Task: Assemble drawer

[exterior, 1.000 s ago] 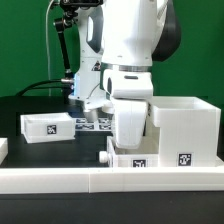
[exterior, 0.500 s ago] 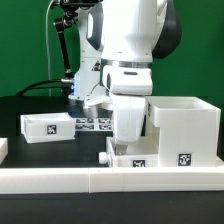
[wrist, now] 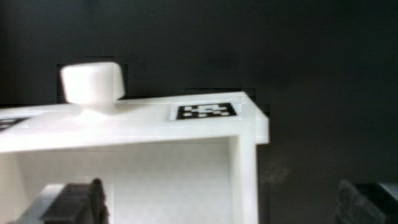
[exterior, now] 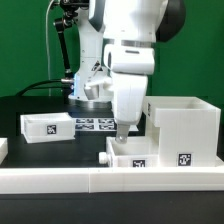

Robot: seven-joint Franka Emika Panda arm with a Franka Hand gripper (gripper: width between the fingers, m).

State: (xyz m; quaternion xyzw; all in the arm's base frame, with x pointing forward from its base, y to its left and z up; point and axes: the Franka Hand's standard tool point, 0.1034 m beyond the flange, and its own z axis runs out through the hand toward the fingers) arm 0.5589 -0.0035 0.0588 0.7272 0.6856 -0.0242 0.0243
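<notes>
Sitting at the exterior view's left, the left tray (exterior: 47,127) is resting upright on the black table (exterior: 30,106), its tag facing the camera. Right of it, the marker board (exterior: 95,124) is lying flat. At centre, the white arm is reaching down and its gripper (exterior: 122,132) is hanging just above the front tray (exterior: 126,158), which is standing against the rail (exterior: 60,180) with a small knob (exterior: 108,158) at its left end. In the wrist view this tray (wrist: 160,140) is showing its knob (wrist: 89,85) and a tag on the same face. The blurred dark fingers (wrist: 68,203) are standing wide apart at either side of the gripper (wrist: 217,200), and they are clasping nothing. At the exterior view's right, the case (exterior: 185,122) is standing just beside the front tray, open side up, also against the rail. Whether case and tray are touching cannot be told.
</notes>
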